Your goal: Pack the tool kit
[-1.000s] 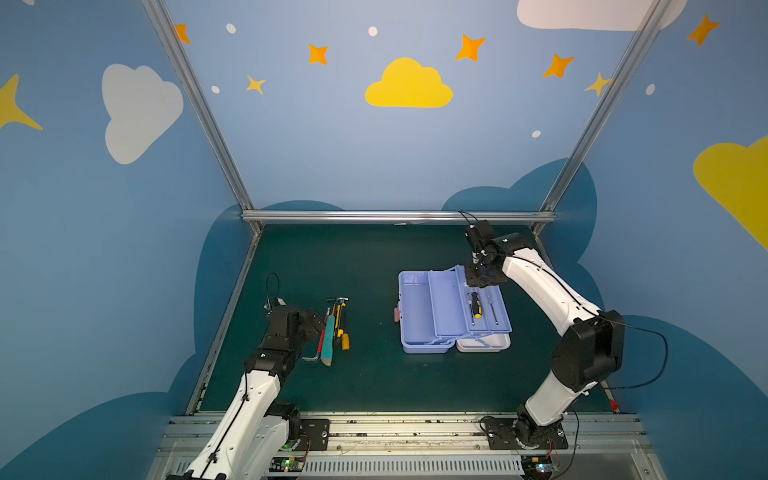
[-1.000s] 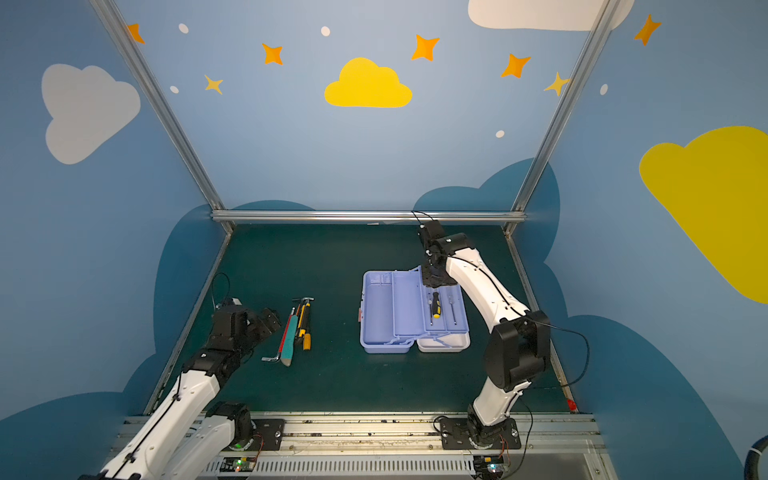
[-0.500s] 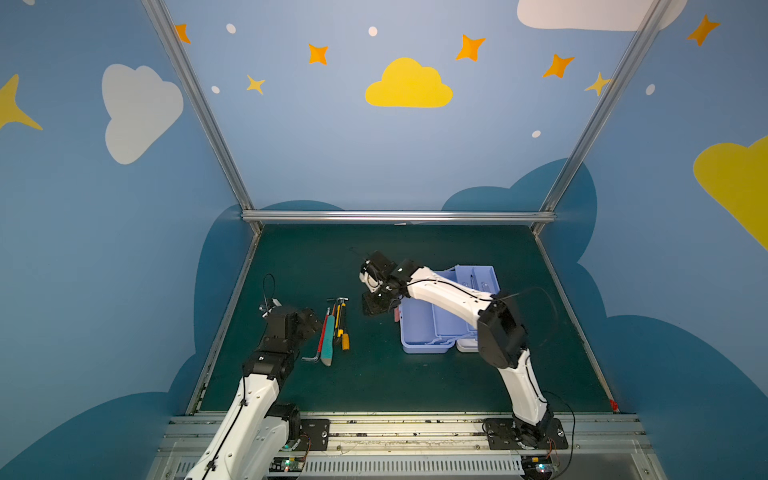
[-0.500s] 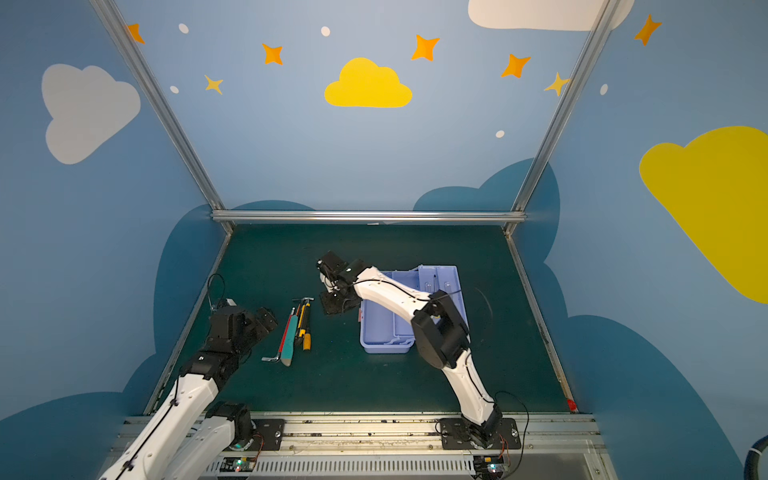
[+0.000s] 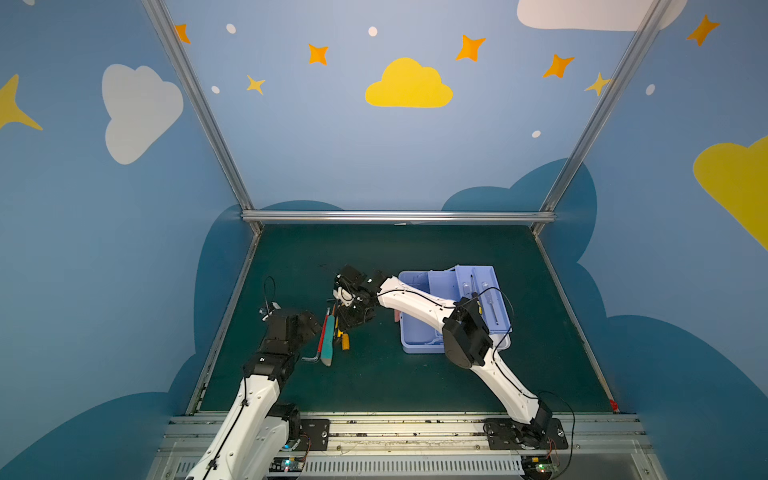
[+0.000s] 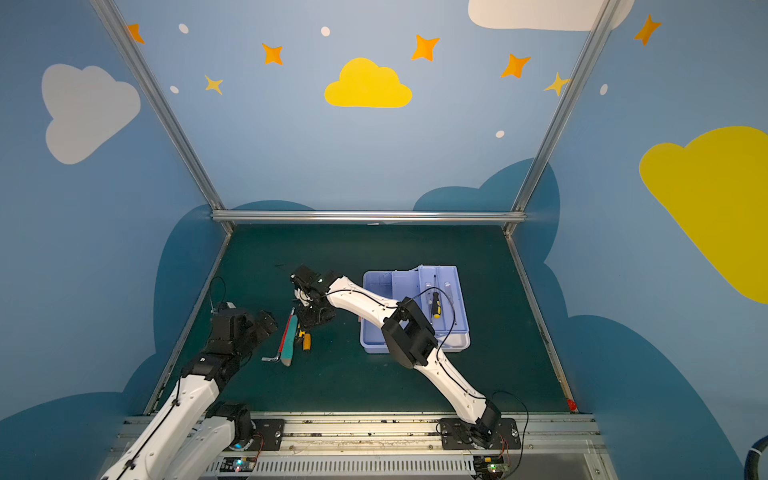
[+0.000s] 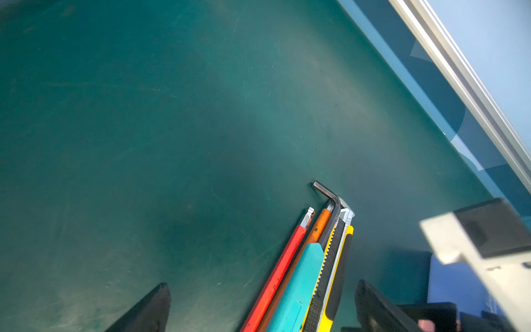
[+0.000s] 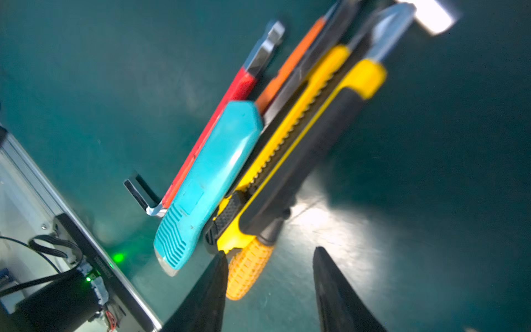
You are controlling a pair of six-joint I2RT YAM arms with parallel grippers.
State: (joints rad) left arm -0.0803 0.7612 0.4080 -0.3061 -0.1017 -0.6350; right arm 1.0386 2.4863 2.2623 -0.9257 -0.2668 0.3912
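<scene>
Both top views: right gripper (image 5: pixel 352 321) newly above loose tools (image 5: pixel 328 338)

surface: green mat (image 5: pixel 374 257) | left: tools (image 5: pixel 329 338) bundled | right: tool kit (image 5: pixel 417 338) open

R hand (image 8: pixel 268 252) spread & empty, tips just beside orange knurled grip (image 8: pixel 248 271), teal cutter (image 8: pixel 207 184) nearby on green mat (image 8: pixel 431 172).
</scene>
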